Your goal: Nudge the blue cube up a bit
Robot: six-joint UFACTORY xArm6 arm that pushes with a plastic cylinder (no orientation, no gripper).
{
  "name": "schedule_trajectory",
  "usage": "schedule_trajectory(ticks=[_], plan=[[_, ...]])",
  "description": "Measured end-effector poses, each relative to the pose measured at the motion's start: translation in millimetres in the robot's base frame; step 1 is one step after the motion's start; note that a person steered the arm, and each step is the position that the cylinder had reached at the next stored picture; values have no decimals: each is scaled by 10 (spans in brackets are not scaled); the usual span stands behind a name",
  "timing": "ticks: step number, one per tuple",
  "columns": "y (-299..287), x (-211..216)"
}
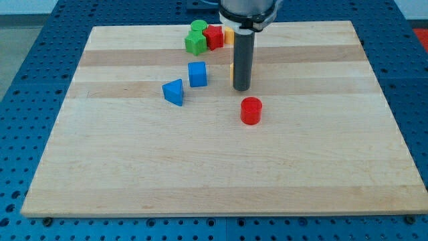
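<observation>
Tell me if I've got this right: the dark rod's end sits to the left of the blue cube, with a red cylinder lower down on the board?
Not quite. In the camera view my tip sits to the view's right of the blue cube, apart from it, not to its left. The rest holds: the red cylinder is lower down on the wooden board.

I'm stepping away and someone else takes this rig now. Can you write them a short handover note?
My tip rests on the board, to the view's right of the blue cube, apart from it.
Blue triangular block sits at the cube's lower left; red cylinder just below my tip.
Done: no contact with the cube yet.
Left: bring the tip under the cube, then push it toward the view's top.
</observation>
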State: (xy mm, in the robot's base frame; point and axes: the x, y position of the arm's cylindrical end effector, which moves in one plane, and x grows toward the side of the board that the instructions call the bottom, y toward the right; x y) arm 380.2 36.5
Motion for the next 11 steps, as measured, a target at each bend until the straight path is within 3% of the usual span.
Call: schedule_trajectory(ticks=[5,7,10,11], plan=[[7,-866],[-473,-799],[-792,-190],[-1126,-296]])
